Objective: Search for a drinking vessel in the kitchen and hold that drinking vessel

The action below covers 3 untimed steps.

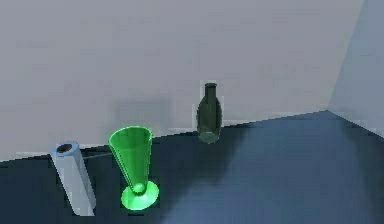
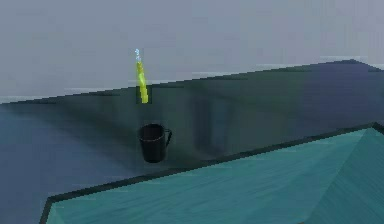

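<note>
A green glass goblet (image 1: pixel 133 168) stands upright on the dark countertop (image 1: pixel 280 170), toward the forward view's lower left. A dark green bottle (image 1: pixel 208 113) stands farther back near the grey wall. In the arm side view, a black mug (image 2: pixel 153 143) with its handle to the right stands on the dark countertop (image 2: pixel 260 105), near the front edge.
A pale grey-blue cylinder with a dark top (image 1: pixel 73 178) leans at the forward view's lower left. A thin yellow-green object (image 2: pixel 141 78) stands at the back of the counter in the arm side view. Teal cabinet fronts lie below the counter edge.
</note>
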Tool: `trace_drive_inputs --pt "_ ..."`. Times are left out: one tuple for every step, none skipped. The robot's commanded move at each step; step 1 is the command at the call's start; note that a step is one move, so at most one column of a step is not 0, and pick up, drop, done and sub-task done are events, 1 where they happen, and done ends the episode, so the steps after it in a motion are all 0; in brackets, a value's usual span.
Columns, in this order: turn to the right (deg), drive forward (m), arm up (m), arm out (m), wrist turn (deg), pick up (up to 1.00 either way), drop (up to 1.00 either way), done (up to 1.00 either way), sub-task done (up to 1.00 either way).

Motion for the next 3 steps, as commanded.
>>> trace_drive_inputs --pt "0.0 0.0 0.38 0.0 0.0 0.0 0.0 0.0 0.0" --pt "0.0 0.0 0.0 0.16 0.0 0.0 0.0 0.0 0.0" --pt "0.0 0.0 0.0 0.0 45.0 0.0 0.0 0.0 0.0"
